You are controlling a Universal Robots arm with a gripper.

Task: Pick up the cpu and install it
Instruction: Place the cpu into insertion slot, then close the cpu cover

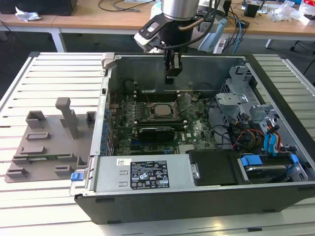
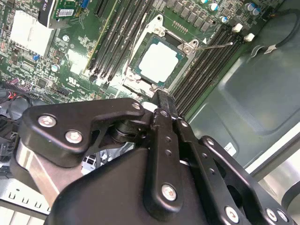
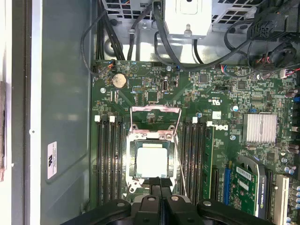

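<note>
Closed and empty, the black end effector (image 1: 171, 78) is hovering above the silvery square cpu (image 1: 161, 110), clear of grey case walls (image 1: 142, 71).

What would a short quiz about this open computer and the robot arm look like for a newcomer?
1. True or false: the cpu lies in its socket on the motherboard.
2. The gripper hangs above: A) the grey tray outside the case, B) the motherboard inside the case, C) the wooden desk.
3. Fill in: the gripper's fingers are ___ (open or shut), with nothing between them.

Key: 1 true; 2 B; 3 shut.
</note>
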